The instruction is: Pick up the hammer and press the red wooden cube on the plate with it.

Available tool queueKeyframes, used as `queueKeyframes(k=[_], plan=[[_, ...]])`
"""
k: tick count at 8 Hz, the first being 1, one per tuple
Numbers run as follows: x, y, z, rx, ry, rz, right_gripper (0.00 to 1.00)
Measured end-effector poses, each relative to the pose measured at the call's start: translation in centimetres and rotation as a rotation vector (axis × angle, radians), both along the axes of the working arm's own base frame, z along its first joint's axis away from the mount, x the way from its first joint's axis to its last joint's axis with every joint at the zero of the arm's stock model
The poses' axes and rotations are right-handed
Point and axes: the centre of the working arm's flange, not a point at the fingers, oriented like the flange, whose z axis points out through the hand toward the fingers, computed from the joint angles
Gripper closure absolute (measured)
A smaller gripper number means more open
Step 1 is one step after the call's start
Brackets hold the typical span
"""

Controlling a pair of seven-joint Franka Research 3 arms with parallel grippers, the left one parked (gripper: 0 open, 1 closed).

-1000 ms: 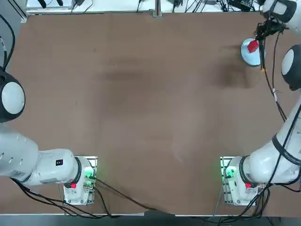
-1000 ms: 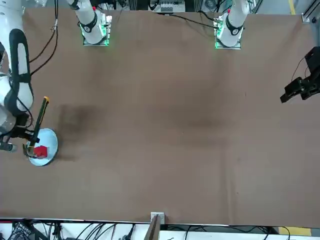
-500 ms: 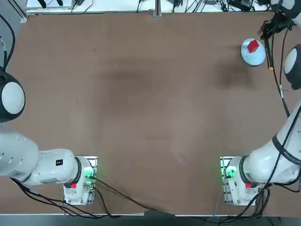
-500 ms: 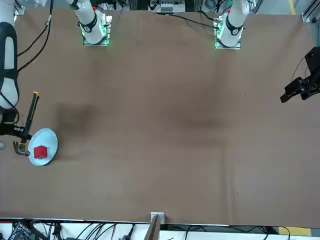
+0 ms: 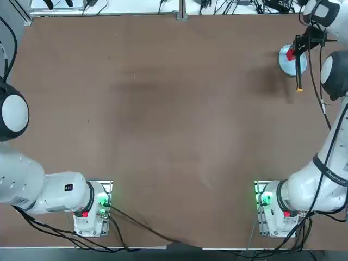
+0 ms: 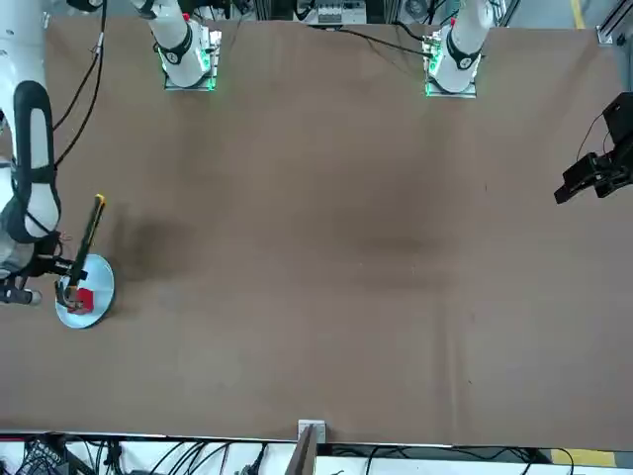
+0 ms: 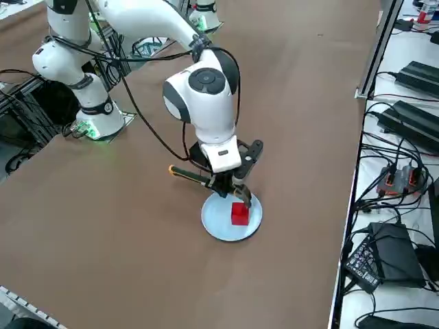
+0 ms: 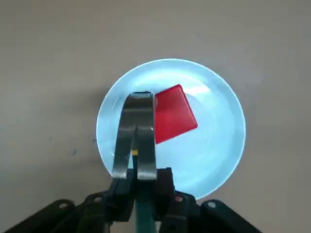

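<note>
Hammer [image 8: 137,141], slim, dark green-brown handle with an orange tip and a small metal claw head, is clamped in the right gripper [image 8: 138,187] just behind the head. In the wrist view the head sits over the small round pale-blue plate [image 8: 214,145], right alongside the small bright red wooden cube [image 8: 173,114]; it overlaps one edge of the cube rather than its middle (contact cannot be told from here). Judgement: the press turns on this offset, so the head likely needs a small sideways shift onto the cube's top face.

Long axis of the hammer: in the top view the handle [image 5: 298,68] runs from the gripper back toward the robot's base, orange tip [image 5: 299,88] past the plate rim.

Plate and cube lie at the far right corner of the brown surface [image 5: 163,119], which is otherwise bare. Beyond the far edge, cables and equipment [image 7: 405,157] on a white bench.
</note>
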Motion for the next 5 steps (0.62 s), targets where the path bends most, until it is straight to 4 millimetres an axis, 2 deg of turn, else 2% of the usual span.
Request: queueKeyframes(k=[1, 4, 5], plan=[[0.2, 0.0, 0.8, -0.001, -0.012, 0.003, 0.79], [0.2, -0.2, 6.2, -0.039, -0.037, 0.042, 0.79], [-0.1, -0.5, 6.9, -0.046, -0.030, 0.046, 0.79]])
